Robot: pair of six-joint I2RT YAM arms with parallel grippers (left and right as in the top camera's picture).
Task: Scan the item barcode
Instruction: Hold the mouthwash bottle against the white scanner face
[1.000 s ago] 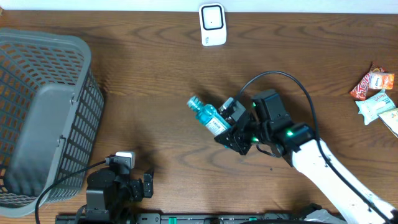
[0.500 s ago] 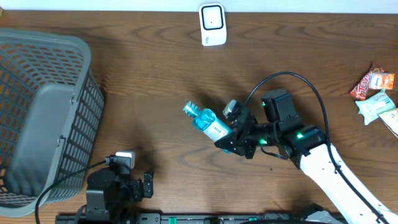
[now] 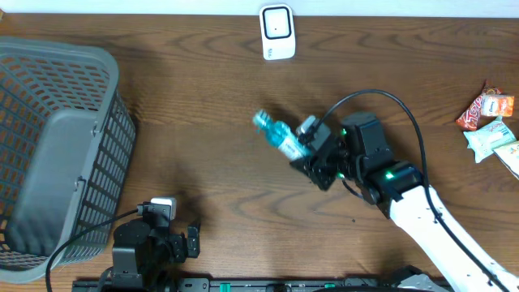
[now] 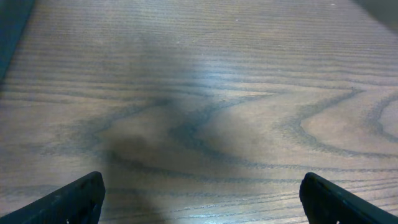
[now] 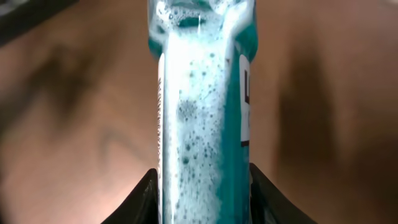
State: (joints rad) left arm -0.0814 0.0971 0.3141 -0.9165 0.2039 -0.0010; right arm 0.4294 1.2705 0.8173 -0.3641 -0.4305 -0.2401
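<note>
A small clear bottle of teal liquid [image 3: 277,134] with a white label hangs above the table's middle, its cap pointing up-left. My right gripper [image 3: 306,146] is shut on its lower end. From the right wrist view the foamy bottle [image 5: 202,118] fills the centre, and both black fingers [image 5: 144,198] press against its sides. The white barcode scanner [image 3: 276,32] stands at the table's far edge, above the bottle. My left gripper [image 3: 174,243] rests at the near edge; its wrist view shows the wide-apart fingertips [image 4: 74,198] over bare wood, open and holding nothing.
A grey mesh basket [image 3: 57,150] takes up the left side of the table. Several snack packets [image 3: 491,126] lie at the right edge. A black cable loops over the right arm [image 3: 430,219].
The right gripper has lifted and swung the bottle up and to the right, nearer the scanner, with its cap turned further upward. The left arm stays still.
</note>
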